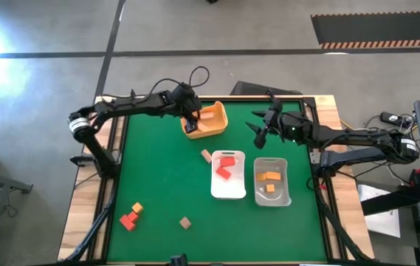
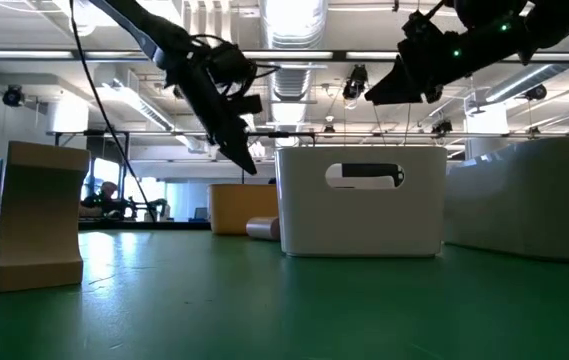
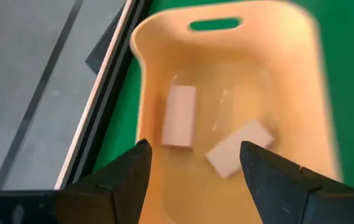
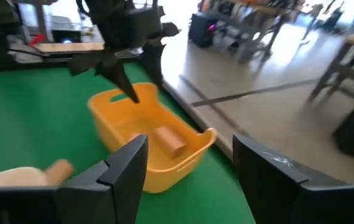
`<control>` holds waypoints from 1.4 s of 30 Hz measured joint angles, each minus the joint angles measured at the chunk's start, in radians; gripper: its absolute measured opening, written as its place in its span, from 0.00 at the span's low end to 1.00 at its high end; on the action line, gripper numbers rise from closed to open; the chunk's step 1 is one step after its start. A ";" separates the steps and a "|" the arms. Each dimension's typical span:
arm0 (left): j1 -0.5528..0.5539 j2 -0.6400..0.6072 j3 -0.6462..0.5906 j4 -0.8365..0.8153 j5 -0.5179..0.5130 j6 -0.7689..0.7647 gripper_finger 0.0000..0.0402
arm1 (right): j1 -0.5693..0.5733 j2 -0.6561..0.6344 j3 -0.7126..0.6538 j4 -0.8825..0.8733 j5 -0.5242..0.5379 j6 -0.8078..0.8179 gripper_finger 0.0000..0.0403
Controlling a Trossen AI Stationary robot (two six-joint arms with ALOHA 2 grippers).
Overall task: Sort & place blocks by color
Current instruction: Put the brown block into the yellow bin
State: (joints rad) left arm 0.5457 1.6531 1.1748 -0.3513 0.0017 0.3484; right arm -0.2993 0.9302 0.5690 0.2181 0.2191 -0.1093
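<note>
My left gripper (image 1: 192,124) (image 3: 192,149) hangs open over the yellow-orange tub (image 1: 208,120), fingers pointing down and touching nothing. Two tan blocks (image 3: 180,115) (image 3: 239,149) lie flat on the tub's floor. My right gripper (image 1: 258,133) (image 4: 189,140) is open and empty, raised above the table near its far right, facing the tub (image 4: 145,134). Red blocks (image 1: 226,167) lie in the white tray (image 1: 228,193), orange blocks (image 1: 270,182) in the clear tray (image 1: 272,201). A tan block (image 1: 206,155) lies on the mat beside the white tray.
Near the table's near left corner lie two red blocks (image 1: 128,220), an orange block (image 1: 136,209) and a tan block (image 1: 185,222) on the green mat. Open mat stretches between them and the trays. Wooden table edges frame the mat.
</note>
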 joint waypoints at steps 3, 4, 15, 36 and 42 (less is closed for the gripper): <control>-0.036 -0.027 -0.001 -0.004 0.000 0.023 0.57 | 0.000 0.000 0.000 -0.011 -0.056 0.060 0.54; -0.051 -0.035 -0.002 -0.007 0.000 0.030 0.57 | 0.001 0.000 0.000 -0.012 -0.076 0.075 0.54; -0.222 -0.055 -0.032 -0.077 0.005 0.088 0.57 | 0.107 0.000 -0.006 -0.031 -0.122 0.168 0.54; -0.299 -0.053 -0.167 0.024 0.060 0.104 0.57 | 0.184 0.002 -0.006 -0.027 -0.122 0.199 0.54; -0.316 -0.018 -0.168 0.065 0.081 0.106 0.57 | 0.184 0.002 -0.007 -0.027 -0.122 0.188 0.54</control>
State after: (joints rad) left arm 0.2299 1.6349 1.0072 -0.2860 0.0825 0.4541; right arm -0.1154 0.9321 0.5621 0.1915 0.0976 0.0784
